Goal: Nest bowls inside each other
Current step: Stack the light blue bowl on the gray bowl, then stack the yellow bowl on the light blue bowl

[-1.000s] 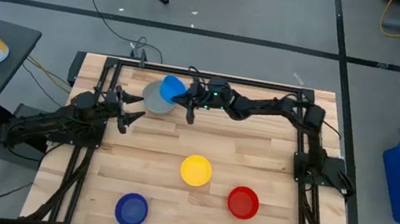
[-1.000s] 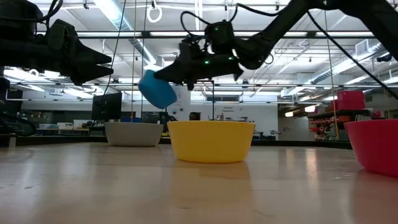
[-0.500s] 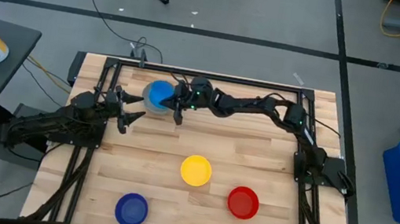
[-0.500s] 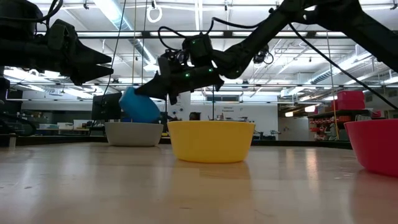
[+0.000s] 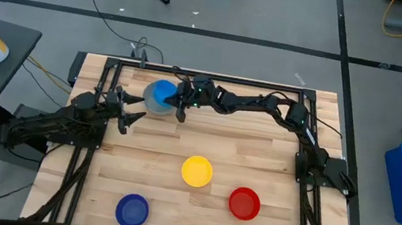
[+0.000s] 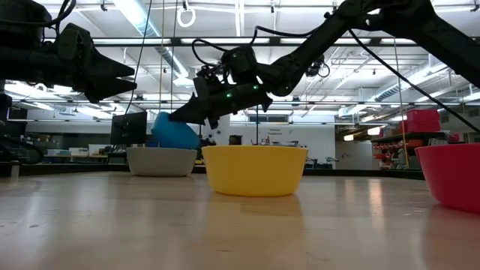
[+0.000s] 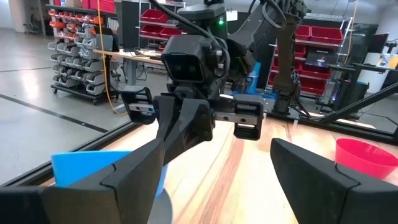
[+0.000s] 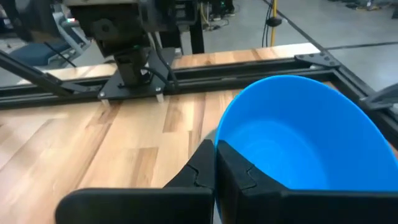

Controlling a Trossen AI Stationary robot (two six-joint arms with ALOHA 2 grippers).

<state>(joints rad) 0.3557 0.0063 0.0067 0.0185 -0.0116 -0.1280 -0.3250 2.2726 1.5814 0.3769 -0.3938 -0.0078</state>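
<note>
The light blue bowl hangs tilted over the grey bowl, which stands on its base at the table's far left. My right gripper is shut on the light blue bowl's rim. In the low view the light blue bowl reaches down to the grey bowl's rim; whether they touch, I cannot tell. My left gripper waits open, level, just left and a little near of the grey bowl. The yellow bowl, red bowl and dark blue bowl stand apart on the near half. My right gripper pinches the light blue bowl's rim, one finger inside the bowl and one outside. The fingers come from the table's right, slanting a little downward. The bowl is tilted, its opening turned up and toward the gripper, over the grey bowl.
A black frame rail runs along the table's far edge just behind the grey bowl. Bare wood lies between the far bowls and the yellow bowl. Both arm bases stand on the table's left and right sides.
My right gripper has gone toward the table's left edge and down, staying shut on the light blue bowl. The bowl has moved from above the grey bowl's right rim to over the grey bowl, and has sunk down to its rim.
</note>
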